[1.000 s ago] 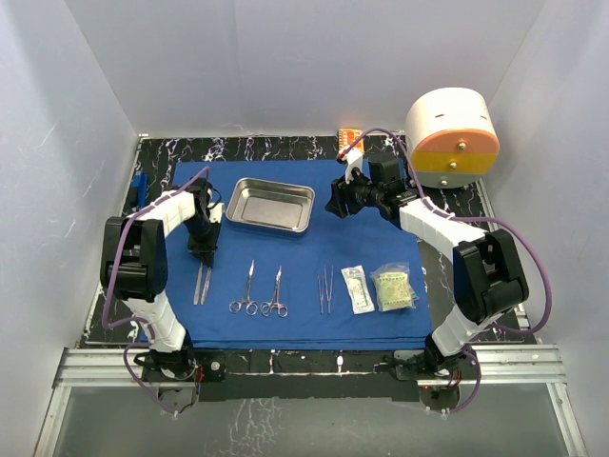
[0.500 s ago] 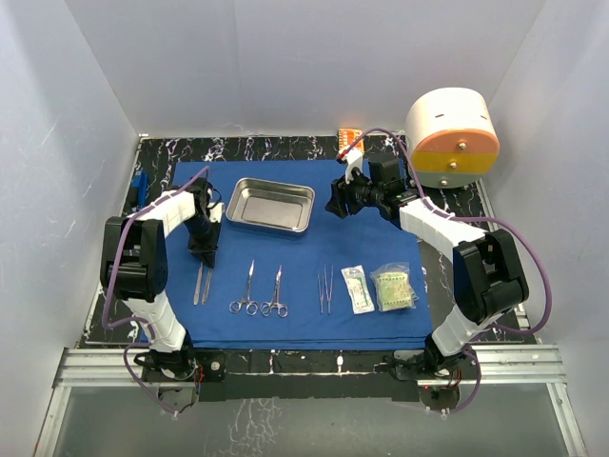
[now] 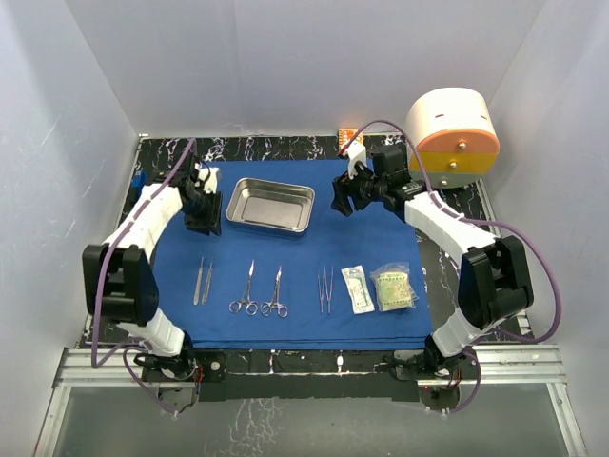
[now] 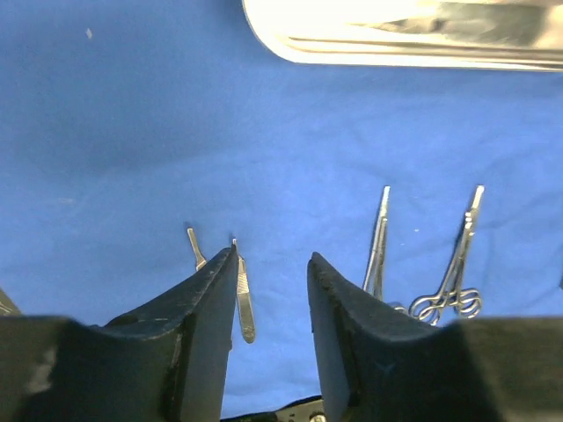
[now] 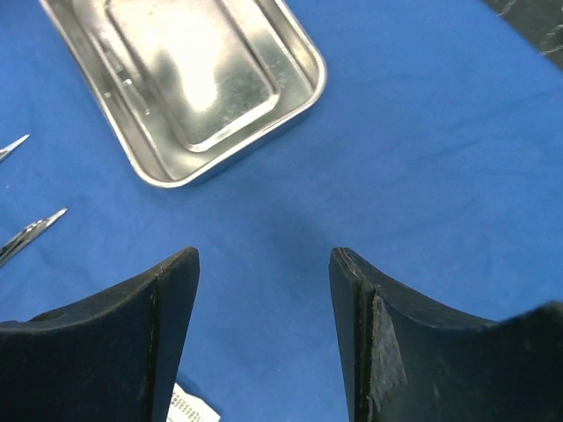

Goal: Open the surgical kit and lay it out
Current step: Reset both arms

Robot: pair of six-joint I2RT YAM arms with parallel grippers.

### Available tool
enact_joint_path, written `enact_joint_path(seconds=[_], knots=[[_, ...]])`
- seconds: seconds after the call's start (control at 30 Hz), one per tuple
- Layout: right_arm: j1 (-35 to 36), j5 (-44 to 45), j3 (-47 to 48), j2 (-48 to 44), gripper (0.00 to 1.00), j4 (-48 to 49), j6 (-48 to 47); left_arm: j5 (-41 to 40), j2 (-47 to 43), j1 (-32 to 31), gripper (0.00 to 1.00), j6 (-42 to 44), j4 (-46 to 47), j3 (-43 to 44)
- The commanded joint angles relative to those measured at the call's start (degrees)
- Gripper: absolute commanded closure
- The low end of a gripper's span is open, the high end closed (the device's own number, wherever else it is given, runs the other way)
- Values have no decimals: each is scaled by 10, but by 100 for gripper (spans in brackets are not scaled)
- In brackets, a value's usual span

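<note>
The royal-blue drape point(image 3: 295, 252) lies spread flat on the table. The empty steel tray point(image 3: 271, 206) stands at its far middle. Along the near side lie two slim metal instruments point(image 3: 203, 282), two ring-handled forceps point(image 3: 259, 291), tweezers point(image 3: 325, 288) and two sealed packets point(image 3: 376, 288). My left gripper point(image 3: 204, 227) is open and empty, above the drape just left of the tray. In the left wrist view point(image 4: 271, 259) the slim instruments point(image 4: 243, 294) and forceps point(image 4: 457, 264) show beyond it. My right gripper point(image 3: 340, 204) is open and empty, right of the tray point(image 5: 189, 79); in its own view point(image 5: 264, 255) it hangs over bare cloth.
A big cream-and-orange cylinder point(image 3: 453, 136) stands at the back right. A small orange box point(image 3: 349, 135) sits at the far edge behind the right gripper. White walls close in on both sides. Black marbled table point(image 3: 447, 205) shows around the drape.
My left gripper has drawn back from the slim instruments towards the far side, beside the tray. My right gripper has shifted slightly back and up. The instruments lie as before.
</note>
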Motion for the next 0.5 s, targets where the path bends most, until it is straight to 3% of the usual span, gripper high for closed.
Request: enact_joint_path(seconds=[0.0, 0.13, 0.23, 0.3, 0.33, 0.47], knots=[[-9, 78, 75, -38, 38, -83, -26, 26, -80, 3, 59, 4, 36, 11], [-18, 130, 125, -37, 27, -136, -15, -6, -109, 5, 49, 4, 105, 2], [-25, 192, 149, -34, 4, -149, 7, -53, -155, 6, 26, 14, 215, -29], [-31, 232, 162, -31, 2, -152, 23, -92, -186, 6, 7, 34, 290, -51], [-33, 246, 167, -32, 2, -153, 29, -111, -203, 7, 2, 44, 325, -65], [-45, 268, 179, -45, 2, -153, 47, -132, -232, 9, 1, 87, 433, -84]])
